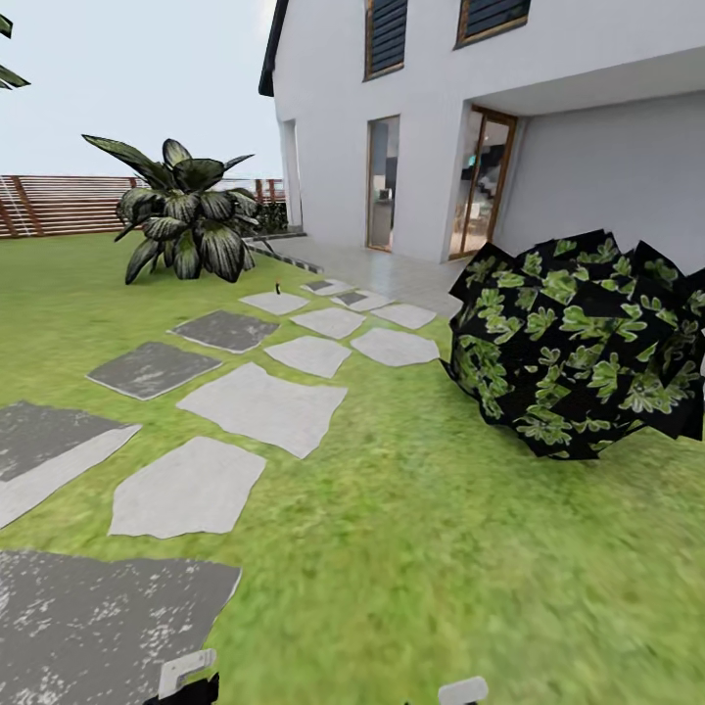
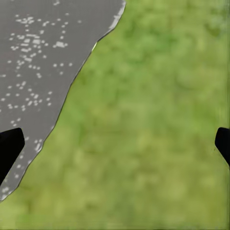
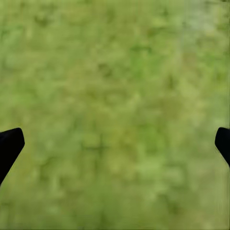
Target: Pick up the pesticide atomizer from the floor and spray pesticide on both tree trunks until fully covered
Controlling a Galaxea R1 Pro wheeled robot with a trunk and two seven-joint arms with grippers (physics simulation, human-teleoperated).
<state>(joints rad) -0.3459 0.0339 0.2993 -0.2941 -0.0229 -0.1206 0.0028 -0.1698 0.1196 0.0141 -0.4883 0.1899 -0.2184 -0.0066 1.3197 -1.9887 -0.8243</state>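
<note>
Both end effectors hang spread and empty, left (image 2: 115,143) over lawn and paving stone (image 2: 38,62), right (image 3: 115,143) over grass. Far ahead on the stepping stones, the small dark sprayer (image 1: 278,288) looks light and rigid; pinch its body.

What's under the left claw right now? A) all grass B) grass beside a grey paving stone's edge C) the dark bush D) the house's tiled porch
B: the left wrist view has the open left claw over lawn, with a speckled grey stone alongside.
</note>
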